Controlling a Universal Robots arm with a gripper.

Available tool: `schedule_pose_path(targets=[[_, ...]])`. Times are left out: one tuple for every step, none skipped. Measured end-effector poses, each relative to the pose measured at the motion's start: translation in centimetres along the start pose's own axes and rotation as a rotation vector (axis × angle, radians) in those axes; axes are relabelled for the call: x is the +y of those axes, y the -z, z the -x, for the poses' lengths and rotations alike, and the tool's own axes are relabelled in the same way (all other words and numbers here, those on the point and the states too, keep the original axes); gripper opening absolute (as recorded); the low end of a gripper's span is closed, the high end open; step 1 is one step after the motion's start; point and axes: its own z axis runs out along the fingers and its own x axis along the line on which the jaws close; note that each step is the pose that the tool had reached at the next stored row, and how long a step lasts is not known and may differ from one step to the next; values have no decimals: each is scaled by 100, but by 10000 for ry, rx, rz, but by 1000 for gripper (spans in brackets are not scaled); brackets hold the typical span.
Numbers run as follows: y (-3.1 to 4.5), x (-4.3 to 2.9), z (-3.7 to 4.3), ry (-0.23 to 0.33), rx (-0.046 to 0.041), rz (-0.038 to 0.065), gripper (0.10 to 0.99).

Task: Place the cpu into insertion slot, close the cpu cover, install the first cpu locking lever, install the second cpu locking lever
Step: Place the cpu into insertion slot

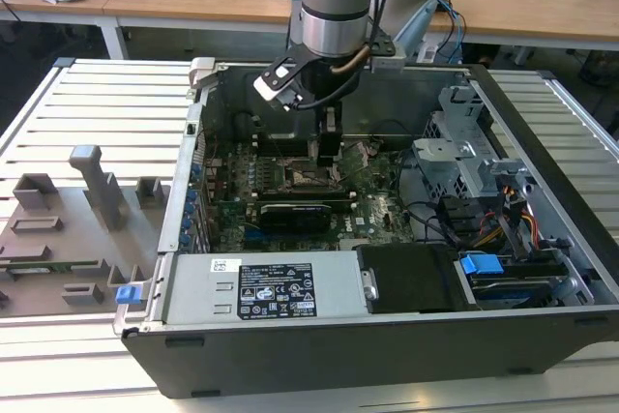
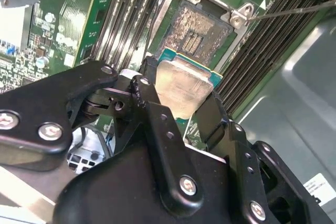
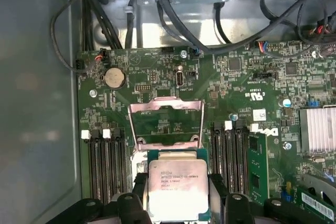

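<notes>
My gripper [image 1: 328, 154] reaches down into the open computer case [image 1: 184, 191] over the motherboard. Its black fingers [image 2: 148, 94] are shut on two opposite edges of the cpu [image 2: 181, 92], a small square chip with a pale silver top. The cpu [image 3: 177, 184] hangs just above and beside the insertion slot [image 2: 197, 29], whose dark pin field lies bare inside its metal rim. The cpu cover [image 3: 165, 106], a silvery frame with a cut-out centre, stands swung open past the slot. A thin metal locking lever [image 2: 294, 8] sticks out free beside the slot.
Memory slots [image 3: 104, 166] flank the socket on both sides. A long black expansion card [image 1: 305, 212], the power supply [image 1: 261, 287], a drive cage [image 1: 464, 157] and loose cables [image 3: 157, 9] crowd the case. A grey fixture board [image 1: 68, 229] lies at the exterior view's left.
</notes>
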Motion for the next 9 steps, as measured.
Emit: schedule_pose_path(targets=[[-5,-42,3,2,-3,0,541],[-13,-97,5,0,-5,1,541],[-21,-126,7,2,-5,1,541],[-25,-151,9,14,-5,0,541],[-29,-187,10,27,-2,1,541],[-34,-219,12,39,-2,1,541],[-38,-230,13,45,-3,1,541],[-49,-235,13,49,-3,1,541],[-76,-243,14,56,-3,0,541]])
